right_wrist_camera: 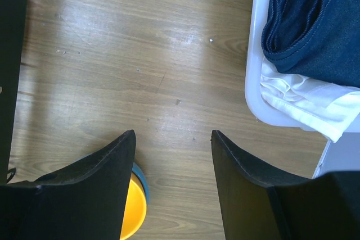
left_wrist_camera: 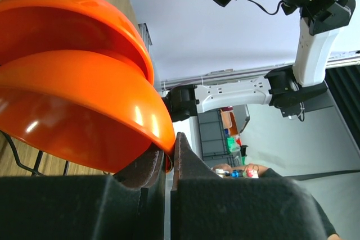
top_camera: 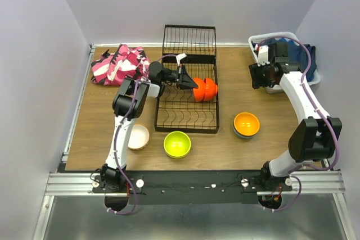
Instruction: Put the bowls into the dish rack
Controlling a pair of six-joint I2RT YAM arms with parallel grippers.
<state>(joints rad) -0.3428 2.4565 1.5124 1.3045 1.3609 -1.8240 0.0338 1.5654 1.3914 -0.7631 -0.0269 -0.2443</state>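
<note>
The large black wire dish rack (top_camera: 185,117) stands at the middle of the wood-grain surface (top_camera: 95,122), its upright wire section at the far end. The left claw (top_camera: 193,82) (left_wrist_camera: 167,160) reaches over the rack's middle, its fingers nearly together and pinching the rim of a red-orange round plastic bowl (left_wrist_camera: 84,122). That bowl stands on edge inside the rack, toward its right side. A 2nd red-orange plastic bowl (left_wrist_camera: 67,21) lies right against it, 1 cupped over the other.

3 more bowl spots lie on the surface near the rack's front end:
- A cream-white round plastic bowl (top_camera: 138,137) sits off the front left corner, beside the left arm.
- A lime green round plastic bowl (top_camera: 177,144) sits just in front of the rack.
- An orange round plastic bowl (top_camera: 247,122) (right_wrist_camera: 134,209) sits to the front right, nested in a blue plastic bowl (top_camera: 243,134) that shows only as a rim beneath it.

The right claw (top_camera: 260,77) (right_wrist_camera: 173,139) hangs well right of the rack, its fingers moderately apart with only bare wood between them. Just beside it is a white plastic basket (top_camera: 284,88) (right_wrist_camera: 256,71) holding dark blue denim (right_wrist_camera: 306,21) and white cloth (right_wrist_camera: 298,102). Left of the rack's far end lies a crumpled pink, white and black patterned cloth (top_camera: 119,64).
</note>
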